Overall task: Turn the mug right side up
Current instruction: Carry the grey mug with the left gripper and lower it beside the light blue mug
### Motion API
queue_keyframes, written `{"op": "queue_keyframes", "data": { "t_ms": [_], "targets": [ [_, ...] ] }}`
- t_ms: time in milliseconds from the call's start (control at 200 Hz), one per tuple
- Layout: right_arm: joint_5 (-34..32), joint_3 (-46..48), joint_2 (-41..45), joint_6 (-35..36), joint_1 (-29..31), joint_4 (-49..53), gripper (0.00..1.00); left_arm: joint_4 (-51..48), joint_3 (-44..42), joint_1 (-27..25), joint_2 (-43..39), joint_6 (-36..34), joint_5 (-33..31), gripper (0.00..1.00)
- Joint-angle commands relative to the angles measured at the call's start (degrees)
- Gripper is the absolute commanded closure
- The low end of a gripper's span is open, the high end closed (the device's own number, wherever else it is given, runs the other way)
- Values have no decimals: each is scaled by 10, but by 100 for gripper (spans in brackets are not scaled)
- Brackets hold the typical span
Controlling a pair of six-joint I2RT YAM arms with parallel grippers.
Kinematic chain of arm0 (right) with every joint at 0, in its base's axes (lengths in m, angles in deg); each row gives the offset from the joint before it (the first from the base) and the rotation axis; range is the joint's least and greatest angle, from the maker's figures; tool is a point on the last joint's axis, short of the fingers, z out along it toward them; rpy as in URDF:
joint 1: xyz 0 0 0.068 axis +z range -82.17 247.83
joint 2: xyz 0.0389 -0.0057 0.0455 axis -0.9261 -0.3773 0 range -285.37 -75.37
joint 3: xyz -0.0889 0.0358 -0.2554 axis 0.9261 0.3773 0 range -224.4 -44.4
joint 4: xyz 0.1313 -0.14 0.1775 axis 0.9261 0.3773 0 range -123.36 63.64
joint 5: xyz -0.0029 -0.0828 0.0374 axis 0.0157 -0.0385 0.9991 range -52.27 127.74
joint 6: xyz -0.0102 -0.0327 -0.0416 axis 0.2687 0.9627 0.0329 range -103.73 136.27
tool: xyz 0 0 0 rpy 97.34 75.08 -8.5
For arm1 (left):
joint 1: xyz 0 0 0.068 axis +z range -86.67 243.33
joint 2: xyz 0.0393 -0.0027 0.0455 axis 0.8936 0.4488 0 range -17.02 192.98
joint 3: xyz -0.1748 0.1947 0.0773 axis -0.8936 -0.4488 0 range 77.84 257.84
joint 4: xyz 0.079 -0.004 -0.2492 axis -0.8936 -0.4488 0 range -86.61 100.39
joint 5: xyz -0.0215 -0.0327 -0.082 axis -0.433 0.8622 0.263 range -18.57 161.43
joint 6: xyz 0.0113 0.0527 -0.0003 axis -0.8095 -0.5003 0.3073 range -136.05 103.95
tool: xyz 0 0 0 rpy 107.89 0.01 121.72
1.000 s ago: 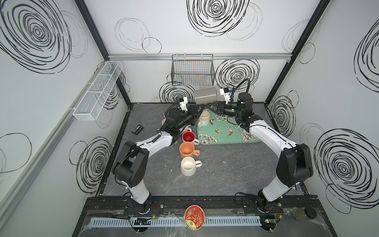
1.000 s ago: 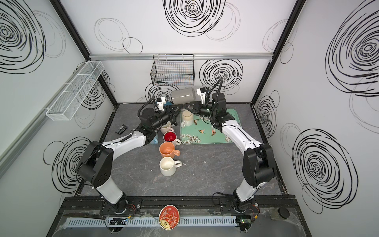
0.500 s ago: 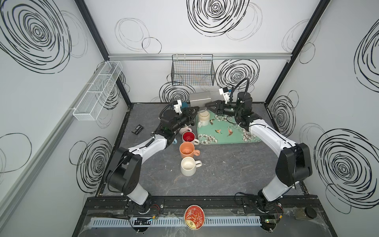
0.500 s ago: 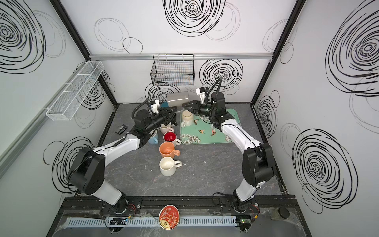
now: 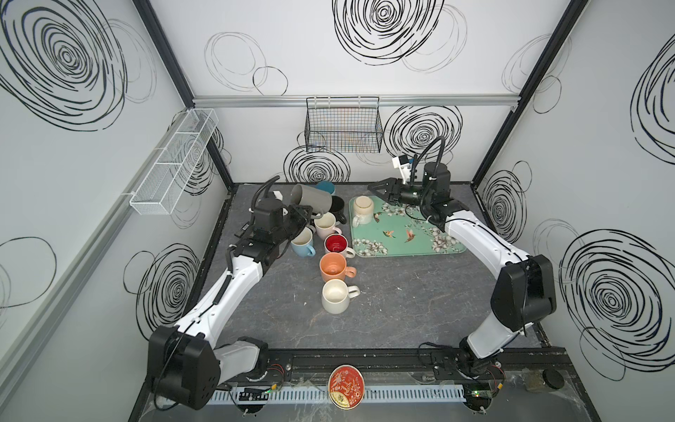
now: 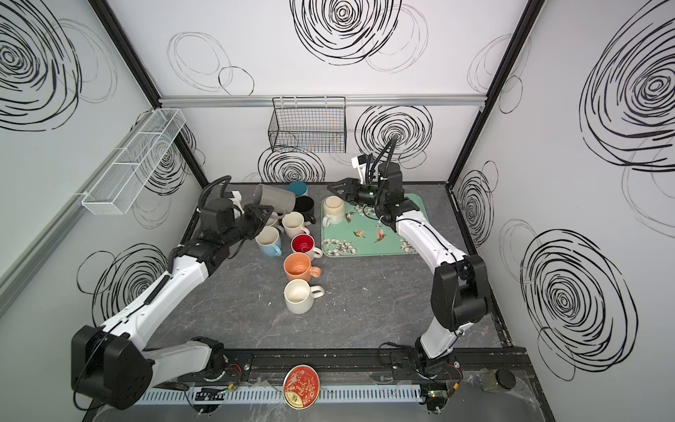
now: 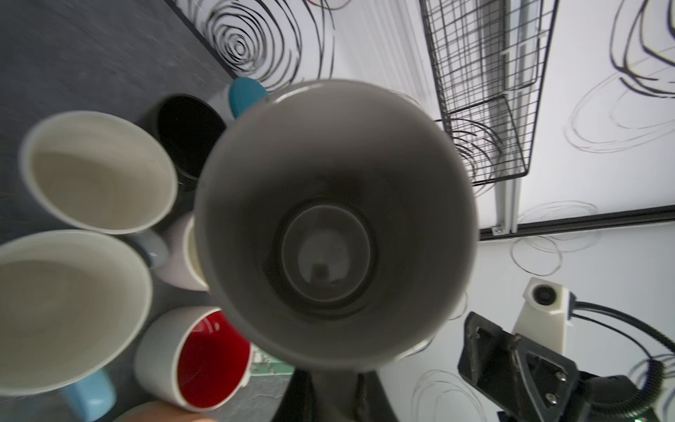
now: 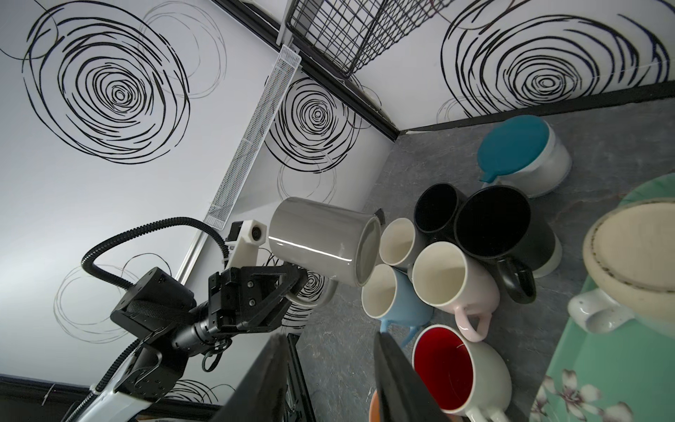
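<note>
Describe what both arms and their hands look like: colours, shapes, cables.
The left arm and right arm match: white shell links between bulky black joints. The left hand and right hand are each a black triangular frame with two thin fingers. A white camera housing sits at each wrist, fed by a black ribbed hose. No markings are readable.

Eleven mugs [image 5: 334,296], I think (two black, partly hidden); one tray [image 5: 401,239]; two wire baskets [image 5: 343,128]; one round tin [image 5: 345,386].

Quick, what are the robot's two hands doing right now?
Left gripper: shut on the grey mug, by its handle.
Right gripper: open, holding nothing.
</note>
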Motion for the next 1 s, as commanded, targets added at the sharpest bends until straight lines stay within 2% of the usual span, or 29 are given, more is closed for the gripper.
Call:
{"op": "queue_keyframes", "data": {
  "t_ms": [0, 250, 415, 530, 635, 796, 891, 996],
  "targets": [
    [4, -18, -12, 3, 0, 8, 58, -92, 48, 18, -55, -81, -74, 100],
    [8, -11, -18, 5, 0, 18, 58, -290, 46, 31, -116, -111, -185, 100],
    [9, -16, -25, 16, -1, 42, 58, -343, 9, 22, -144, -100, -243, 100],
    [-12, -37, -36, 54, 1, 114, 58, -352, -23, -9, -152, -86, -288, 100],
    [-70, -74, -51, 131, 11, 234, 59, -335, -57, -61, -144, -53, -319, 100],
    [-214, -130, -83, 229, 31, 399, 58, -286, -96, -144, -105, 5, -354, 100],
    [-292, -155, -104, 267, 42, 469, 56, -253, -112, -174, -82, 28, -363, 100],
    [-330, -176, -125, 281, 45, 522, 55, -225, -125, -195, -57, 43, -373, 100]
  ]
}}
